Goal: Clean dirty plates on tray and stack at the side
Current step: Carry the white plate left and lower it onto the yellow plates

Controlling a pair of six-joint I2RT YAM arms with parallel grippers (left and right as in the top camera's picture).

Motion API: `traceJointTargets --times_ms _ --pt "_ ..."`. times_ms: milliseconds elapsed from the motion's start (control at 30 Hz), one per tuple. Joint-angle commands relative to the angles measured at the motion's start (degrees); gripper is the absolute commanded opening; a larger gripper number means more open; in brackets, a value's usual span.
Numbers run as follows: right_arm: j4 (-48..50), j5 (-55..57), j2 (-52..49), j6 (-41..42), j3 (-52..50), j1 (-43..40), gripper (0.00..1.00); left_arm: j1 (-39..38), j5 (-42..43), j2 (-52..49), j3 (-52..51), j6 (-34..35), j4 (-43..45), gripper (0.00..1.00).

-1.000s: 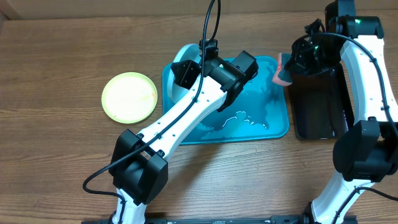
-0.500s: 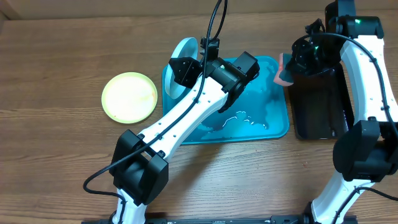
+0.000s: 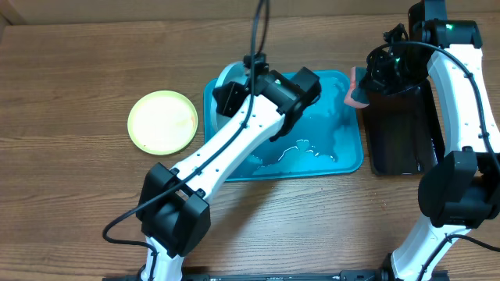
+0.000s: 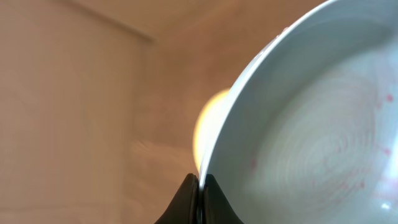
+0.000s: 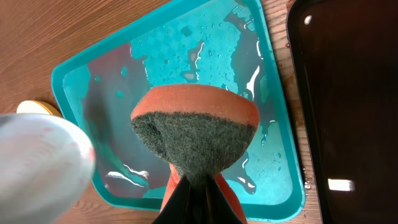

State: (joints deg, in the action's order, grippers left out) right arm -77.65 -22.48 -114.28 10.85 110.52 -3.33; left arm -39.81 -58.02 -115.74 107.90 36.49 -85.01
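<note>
Biggest thing first: the wooden table (image 3: 70, 195), with the big turquoise tray (image 3: 332, 144) sitting mid-table. All I can see in the tray is water, in puddles and droplets spread over the bottom, shiny in the right wrist view. Just beside it on the right there's a narrower black tray (image 3: 398, 144), glossy, with a couple of light reflections on its floor.

Plates next. The pale blue-white plate (image 4: 311, 143) is up on its edge over the tray's far-left corner, tilted. I can't tell if it touches the tray. The left gripper (image 4: 199, 183) has its jaws squeezed onto the plate's rim, a thin pinch right at the edge. Up close, the plate face has faint pink specks scattered on it. In the right wrist view that same plate is just a pale blur at the lower left.

The green-rimmed plate (image 3: 162, 121) with the cream middle lies flat on the bare table, left of the turquoise tray and clear of it. From overhead it looks clean.

Smallest: the sponge (image 5: 196, 134), orange with a dark green scrubby face. The right gripper (image 5: 196, 186) has it clamped between its fingers and squashed into a fan shape. It's held up in the air over the gap between the turquoise tray's far-right corner and the black tray.
</note>
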Motion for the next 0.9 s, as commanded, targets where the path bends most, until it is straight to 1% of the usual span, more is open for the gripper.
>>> traceJointTargets --times_ms 0,133,300,400,500,700,767,867 --pt "0.2 0.0 0.0 -0.5 0.3 0.1 0.04 4.5 13.5 5.5 1.6 6.6 -0.7 0.04" --pt "0.1 0.0 0.0 -0.5 0.3 0.1 0.04 9.4 22.2 10.1 1.6 6.2 0.2 0.04" --pt "0.2 0.0 0.0 -0.5 0.3 0.1 0.04 15.0 32.9 14.4 1.3 3.5 3.0 0.05" --pt "0.2 0.0 0.0 -0.7 0.3 0.1 0.04 16.7 36.3 16.3 -0.3 3.5 4.4 0.05" --pt "0.2 0.0 0.0 -0.9 0.3 0.1 0.04 16.9 37.2 17.4 -2.3 3.6 6.0 0.04" --pt "0.2 0.0 0.0 -1.2 0.3 0.1 0.04 18.0 42.4 21.6 -12.5 3.6 15.4 0.05" --pt "0.1 0.0 0.0 -1.6 0.3 0.1 0.04 19.5 44.9 23.6 -17.7 3.3 20.0 0.05" --pt "0.1 0.0 0.0 -1.8 0.3 0.1 0.04 22.4 46.5 26.4 -24.8 3.4 26.1 0.05"
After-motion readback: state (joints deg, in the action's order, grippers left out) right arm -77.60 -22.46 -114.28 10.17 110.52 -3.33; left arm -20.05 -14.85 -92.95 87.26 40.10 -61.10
